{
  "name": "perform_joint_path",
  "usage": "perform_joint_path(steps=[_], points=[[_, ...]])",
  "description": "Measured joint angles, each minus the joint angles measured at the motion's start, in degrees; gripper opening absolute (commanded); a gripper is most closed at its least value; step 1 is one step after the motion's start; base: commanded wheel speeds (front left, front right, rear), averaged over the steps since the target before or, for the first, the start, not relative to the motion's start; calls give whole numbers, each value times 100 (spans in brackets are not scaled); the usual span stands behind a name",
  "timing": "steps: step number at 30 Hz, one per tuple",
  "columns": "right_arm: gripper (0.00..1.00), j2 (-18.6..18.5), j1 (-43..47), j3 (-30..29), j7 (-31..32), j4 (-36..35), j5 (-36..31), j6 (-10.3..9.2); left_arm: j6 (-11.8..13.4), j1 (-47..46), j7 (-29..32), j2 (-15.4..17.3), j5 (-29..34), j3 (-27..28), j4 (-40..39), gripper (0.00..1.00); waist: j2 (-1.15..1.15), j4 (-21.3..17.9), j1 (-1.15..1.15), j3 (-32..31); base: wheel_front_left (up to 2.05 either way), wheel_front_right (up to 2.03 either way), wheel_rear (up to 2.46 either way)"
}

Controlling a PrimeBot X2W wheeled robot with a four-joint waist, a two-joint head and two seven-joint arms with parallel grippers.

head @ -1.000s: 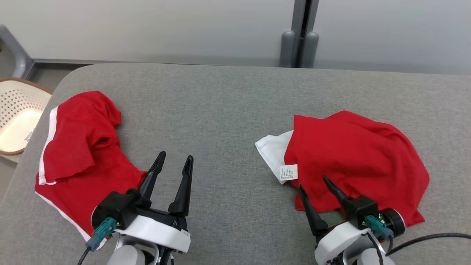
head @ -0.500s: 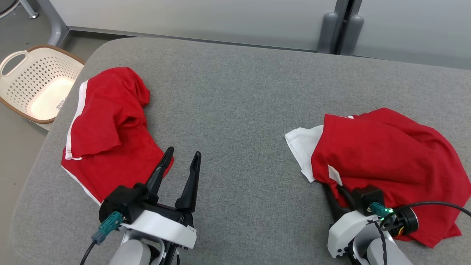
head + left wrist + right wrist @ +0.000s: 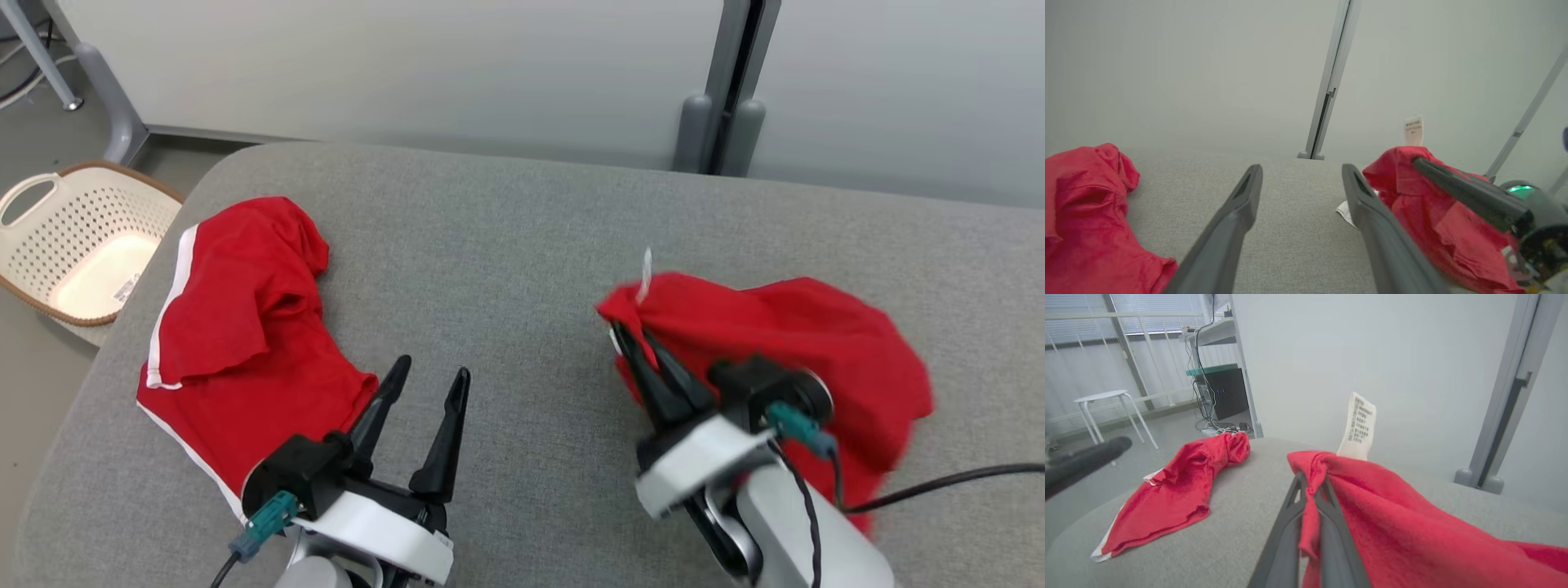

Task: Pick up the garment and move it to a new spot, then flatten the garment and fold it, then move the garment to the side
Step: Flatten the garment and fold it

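The right claw [image 3: 633, 341] is pinched together on a corner of the red garment [image 3: 784, 327]. In the right wrist view, a fold of red cloth is squeezed between the two dark fingers [image 3: 1331, 522]. The pinched corner is lifted up off the table [image 3: 506, 245]. The rest of the garment hangs down from the claw and lies in a heap on the right side of the table. It looks a bit blurry in the head view. A white tag [image 3: 646, 273] with small print sticks up from the cloth just past the tips of the claw.

The left claw [image 3: 433, 369] has its two fingers spread wide apart. Nothing is between them. It is above the gray table near the front, and it points toward the back wall.

A second red garment [image 3: 237, 327] with white stripes along its edges lies crumpled on the left side of the table. It is just beside the left claw and well apart from the garment in the right claw.

A white basket [image 3: 73, 237] with little holes and a brown rim sits on the floor past the left end of the table. A gray post [image 3: 727, 122] stands against the pale wall behind the table. In the right wrist view, a white stool [image 3: 1106, 396] stands far back in the room.
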Motion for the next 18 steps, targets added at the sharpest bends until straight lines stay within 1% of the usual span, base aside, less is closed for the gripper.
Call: perform_joint_path(steps=[2,4,5,7,8,9,11,14,16,18], points=[[0,-1,-338,219,-20,-266,313,0,0,68,0,-1,-5,-21,10,100,0,-23,0,-90,0,0,0],[0,7,-754,426,-52,-579,778,0,0,90,0,5,-44,-14,7,100,0,-50,0,-161,0,0,0],[0,10,-979,479,-56,-699,1031,1,0,107,0,5,-74,-5,5,100,0,-65,0,-188,0,0,0],[0,14,-1502,463,-59,-872,1218,0,0,151,0,5,-96,-10,13,100,0,-94,0,-224,0,0,0],[0,-1,-1753,431,-68,-1005,1452,0,0,164,0,1,-98,-15,20,100,0,-100,0,-240,0,0,0],[0,3,-1974,342,-76,-1152,1746,0,0,170,0,0,-119,-11,25,100,0,-101,0,-261,0,0,0],[0,25,-2324,-3,-80,-1326,2074,1,0,187,0,3,-192,36,13,100,0,-108,0,-289,0,0,0],[0,-35,-2579,-593,-86,-1226,2138,0,0,201,0,5,-240,83,-13,100,0,-111,0,-284,0,0,0],[0,-235,-2564,-900,-85,-1157,2147,0,0,203,0,0,-256,108,-32,100,0,-107,0,-260,0,0,0],[0,-564,-2456,-1215,-88,-1106,2199,1,0,208,0,5,-287,158,-55,100,0,-118,0,-216,0,0,0]])
